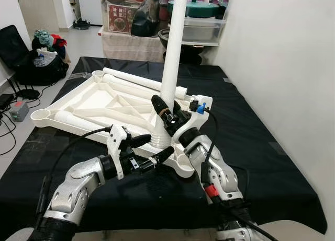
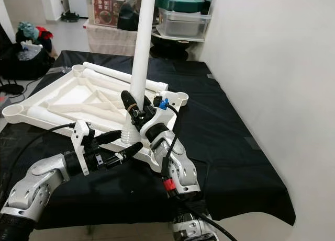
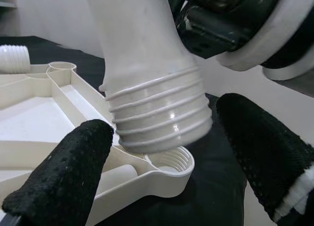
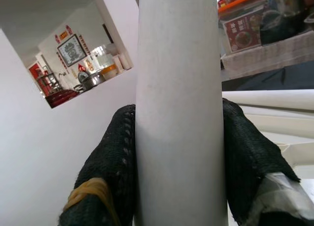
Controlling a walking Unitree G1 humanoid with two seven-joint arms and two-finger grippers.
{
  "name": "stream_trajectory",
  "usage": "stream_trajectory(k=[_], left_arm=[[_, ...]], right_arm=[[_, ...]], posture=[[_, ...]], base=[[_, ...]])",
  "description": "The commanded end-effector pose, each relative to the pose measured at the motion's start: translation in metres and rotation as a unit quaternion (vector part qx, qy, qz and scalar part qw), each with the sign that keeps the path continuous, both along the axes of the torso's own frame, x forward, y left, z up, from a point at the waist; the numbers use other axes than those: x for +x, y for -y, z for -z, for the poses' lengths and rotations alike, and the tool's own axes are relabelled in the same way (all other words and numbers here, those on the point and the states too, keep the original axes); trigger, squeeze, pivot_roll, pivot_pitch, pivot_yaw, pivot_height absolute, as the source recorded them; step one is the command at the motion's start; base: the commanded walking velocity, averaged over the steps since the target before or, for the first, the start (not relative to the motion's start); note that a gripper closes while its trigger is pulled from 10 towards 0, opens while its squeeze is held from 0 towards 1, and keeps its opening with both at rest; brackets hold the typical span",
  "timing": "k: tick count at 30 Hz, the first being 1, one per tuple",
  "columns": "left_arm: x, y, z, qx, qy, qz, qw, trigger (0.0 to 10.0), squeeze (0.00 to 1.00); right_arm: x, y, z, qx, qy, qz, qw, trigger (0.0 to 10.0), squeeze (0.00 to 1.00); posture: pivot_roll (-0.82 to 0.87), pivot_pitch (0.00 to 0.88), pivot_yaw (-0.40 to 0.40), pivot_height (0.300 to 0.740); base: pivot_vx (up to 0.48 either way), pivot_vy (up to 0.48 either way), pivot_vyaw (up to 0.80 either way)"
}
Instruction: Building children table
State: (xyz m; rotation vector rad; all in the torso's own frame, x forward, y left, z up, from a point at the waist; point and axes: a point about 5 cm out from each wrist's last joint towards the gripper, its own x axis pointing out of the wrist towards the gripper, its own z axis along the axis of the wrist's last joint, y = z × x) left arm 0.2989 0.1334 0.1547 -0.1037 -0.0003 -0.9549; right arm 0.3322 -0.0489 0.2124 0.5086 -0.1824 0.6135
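A white table top (image 1: 99, 102) lies upside down on the black-covered table (image 1: 251, 147). One white leg (image 1: 172, 53) is held upright at its near corner. My right gripper (image 1: 166, 113) is shut on that leg a little above its base; the black fingers (image 4: 113, 157) press both sides of the leg (image 4: 179, 113). The leg's threaded end (image 3: 157, 118) is held in the air to the left of the corner socket (image 3: 169, 162), with all threads showing. My left gripper (image 1: 154, 149) is open, one finger (image 3: 73, 172) on each side of the threads, apart from them.
Three more white legs (image 1: 136, 80) (image 1: 78, 118) lie on the upturned top. A white wall (image 1: 282, 53) runs along the table's right side. Storage boxes and a green pot (image 1: 201, 8) stand behind. A black bag (image 1: 31, 63) and cables lie on the floor at left.
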Motion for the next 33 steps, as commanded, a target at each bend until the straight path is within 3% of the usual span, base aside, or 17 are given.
stream_trajectory(k=[1, 9, 19, 20, 21, 33], left_arm=[[0.002, 0.003, 0.002, -0.009, -0.011, 0.001, 1.0, 10.0, 0.0], [0.009, 0.003, -0.004, -0.024, -0.003, -0.019, 1.0, 10.0, 0.0], [0.016, 0.0, -0.002, -0.018, 0.0, -0.045, 0.999, 10.0, 0.0], [0.016, 0.0, 0.0, -0.014, -0.002, -0.048, 0.999, 3.1, 0.0], [0.015, -0.001, 0.003, -0.003, -0.002, -0.05, 0.999, 0.0, 0.0], [0.015, -0.003, 0.013, 0.04, 0.008, -0.063, 0.997, 0.0, 0.0]], right_arm=[[-0.012, -0.019, 0.003, 0.042, -0.001, -0.025, 0.999, 0.0, 0.0], [-0.024, -0.028, 0.007, 0.016, 0.022, -0.07, 0.997, 0.0, 0.0], [-0.025, -0.027, 0.015, 0.002, 0.017, -0.07, 0.997, 0.0, 0.0], [-0.024, -0.026, 0.015, 0.003, 0.017, -0.068, 0.998, 0.0, 0.0], [-0.024, -0.024, 0.014, 0.004, 0.017, -0.064, 0.998, 0.0, 0.0], [-0.019, -0.017, 0.01, 0.009, 0.022, -0.05, 0.998, 0.0, 0.0]], posture=[[0.09, 0.0, -0.097, 0.74], [0.09, 0.0, -0.093, 0.74], [0.09, 0.0, -0.093, 0.74], [0.09, 0.0, -0.093, 0.74], [0.09, 0.0, -0.094, 0.74], [0.09, 0.0, -0.097, 0.74]], base=[[0.0, 0.0, 0.0], [0.0, 0.0, 0.0], [0.0, 0.0, 0.0], [0.0, 0.0, 0.0], [0.0, 0.0, 0.0], [0.0, 0.0, 0.0]])
